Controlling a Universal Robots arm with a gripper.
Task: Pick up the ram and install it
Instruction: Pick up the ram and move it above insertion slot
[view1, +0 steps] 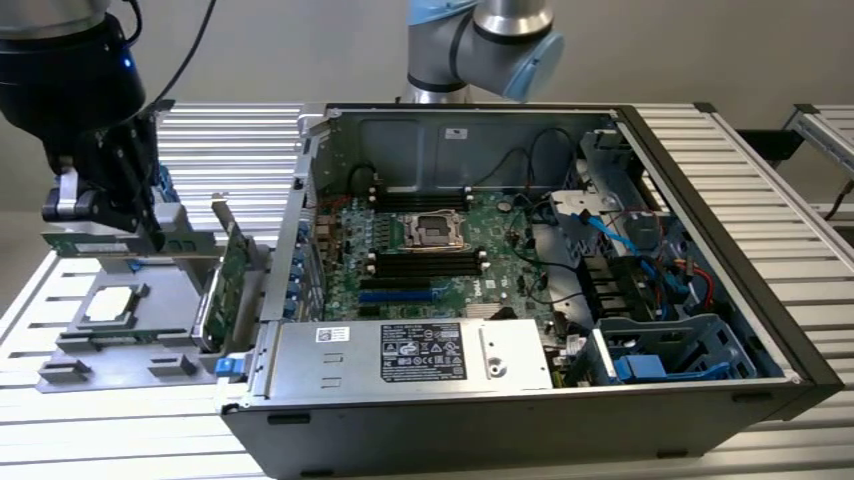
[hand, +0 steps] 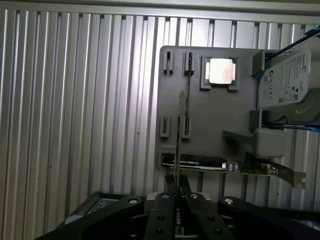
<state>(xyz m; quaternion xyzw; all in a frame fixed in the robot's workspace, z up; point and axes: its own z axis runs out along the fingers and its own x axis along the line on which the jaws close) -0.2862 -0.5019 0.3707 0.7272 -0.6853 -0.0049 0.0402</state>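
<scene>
Your pincer (hand: 177, 190) is clamped on the ram (hand: 178, 135), a long thin green stick, which you see edge-on above the gray tray (hand: 210, 125).

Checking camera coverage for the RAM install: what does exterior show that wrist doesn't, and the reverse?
Exterior: open black computer case with green motherboard inside, plus the arm's blue-grey joint.
Wrist: silver labelled hard drive; thin green ram stick seen edge-on.
Both: gripper shut on the ram, grey fixture plate, square silver processor chip, ribbed metal table.
</scene>
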